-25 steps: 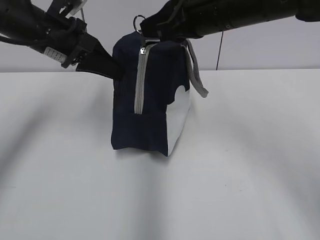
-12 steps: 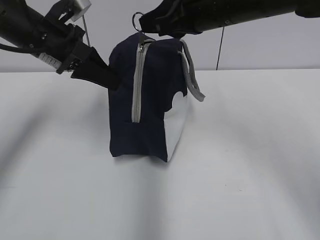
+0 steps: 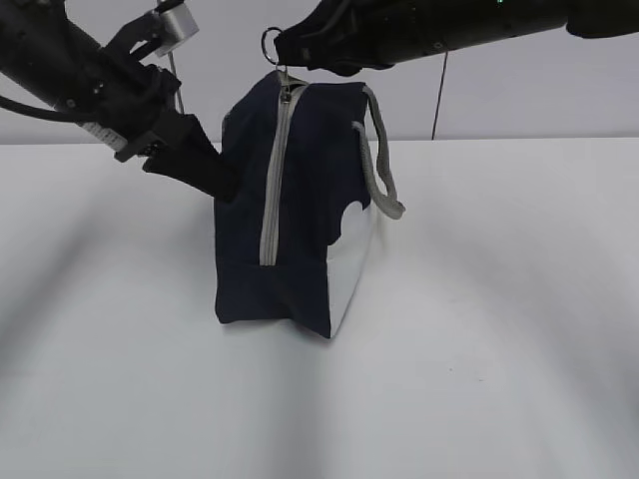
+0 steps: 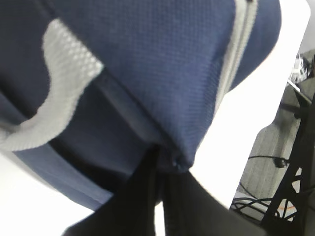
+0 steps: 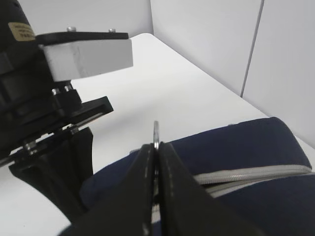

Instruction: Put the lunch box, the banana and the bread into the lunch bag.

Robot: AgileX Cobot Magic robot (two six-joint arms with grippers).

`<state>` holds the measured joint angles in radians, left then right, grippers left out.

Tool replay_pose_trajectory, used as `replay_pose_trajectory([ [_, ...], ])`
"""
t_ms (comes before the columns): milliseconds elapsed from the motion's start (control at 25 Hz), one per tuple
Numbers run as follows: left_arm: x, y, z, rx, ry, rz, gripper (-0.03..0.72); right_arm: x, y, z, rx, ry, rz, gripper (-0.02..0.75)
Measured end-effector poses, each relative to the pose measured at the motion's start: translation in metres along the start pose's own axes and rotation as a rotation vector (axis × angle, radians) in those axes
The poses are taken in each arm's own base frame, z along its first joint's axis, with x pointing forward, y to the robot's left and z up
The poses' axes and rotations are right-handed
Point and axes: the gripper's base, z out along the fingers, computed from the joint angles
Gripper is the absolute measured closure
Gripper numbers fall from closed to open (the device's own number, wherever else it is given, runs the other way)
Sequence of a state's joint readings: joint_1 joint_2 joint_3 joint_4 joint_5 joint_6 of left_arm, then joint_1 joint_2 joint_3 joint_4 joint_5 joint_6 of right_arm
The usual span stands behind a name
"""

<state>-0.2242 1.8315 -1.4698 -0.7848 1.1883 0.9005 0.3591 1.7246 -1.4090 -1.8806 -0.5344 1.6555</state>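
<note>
- Jaws first: the right gripper (image 5: 155, 162) has its two dark fingers pressed together on the ring zipper pull (image 5: 156, 133), the thin metal ring sticking up edge-on from between them.
- Over on the other side, the left gripper (image 4: 158, 169) is pinching a fold of navy fabric at the bag's end, its black fingers closed on the cloth.
- The lunch bag (image 3: 300, 210) stands upright on the white table (image 3: 499, 349), end-on in the exterior view, its white side panel (image 3: 354, 264) facing right.
- The grey zipper tape (image 3: 272, 180) runs up that end and looks closed along the stretch that shows.
- A grey webbing handle (image 3: 379, 165) hangs down the bag's right side.
- Against the picture a second ago, the bag stands taller, with the base shifted slightly left.
- The left gripper's arm (image 3: 90, 80) has come down a touch and moved left, tugging its corner of fabric.
- The right gripper keeps the ring at the bag's top, and the ring has climbed slightly.
- Lunch box, banana and bread: none shows in any view.
</note>
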Motion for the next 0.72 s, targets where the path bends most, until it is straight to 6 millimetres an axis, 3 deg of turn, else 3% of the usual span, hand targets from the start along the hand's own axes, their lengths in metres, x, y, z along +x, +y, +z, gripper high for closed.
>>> replay_pose_trajectory([
  [720, 0.001, -0.003, 0.004, -0.012, 0.034, 0.010, 0.685, 0.006, -0.037, 0.021, -0.013, 0.001, 0.101, 0.754],
])
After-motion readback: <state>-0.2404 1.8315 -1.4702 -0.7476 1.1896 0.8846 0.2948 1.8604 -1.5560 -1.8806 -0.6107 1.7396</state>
